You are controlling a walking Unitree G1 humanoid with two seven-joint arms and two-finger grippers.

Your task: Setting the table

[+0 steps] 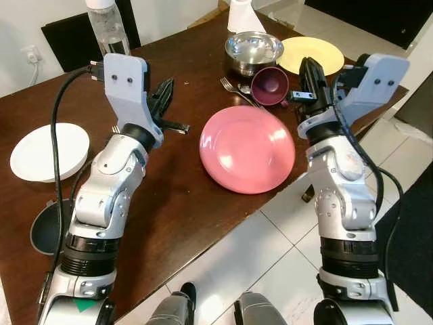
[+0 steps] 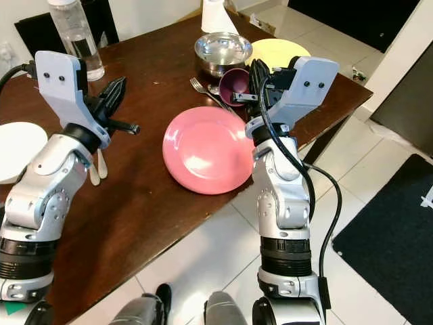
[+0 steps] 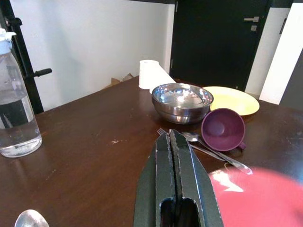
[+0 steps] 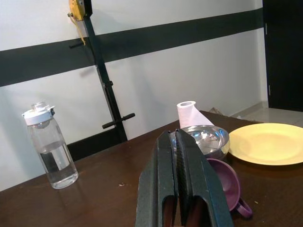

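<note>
Early in the table-setting, by the look of it — crockery lying loose, nothing gripped. Left gripper (image 1: 164,91) hovering over the dark wooden table (image 1: 183,189) at about 9 o'clock from the pink plate (image 1: 247,149), fingers pressed flat together, empty. Right gripper (image 1: 310,71) at 2 o'clock from that plate, fingers likewise closed on nothing, just beside the purple cup (image 1: 269,85) tipped on its side. Pink plate close to the near table edge. Beyond the cup: steel bowls (image 1: 253,49), a yellow plate (image 1: 312,54), a fork (image 1: 233,88) and spoon. White plate (image 1: 49,150) far off at 9 o'clock; water bottle (image 1: 108,27) at 11.

Next move probably calls for opening a claw and taking the cup or drawing the pink plate inboard — a guess only.

No brand, label or legible writing anywhere.
</note>
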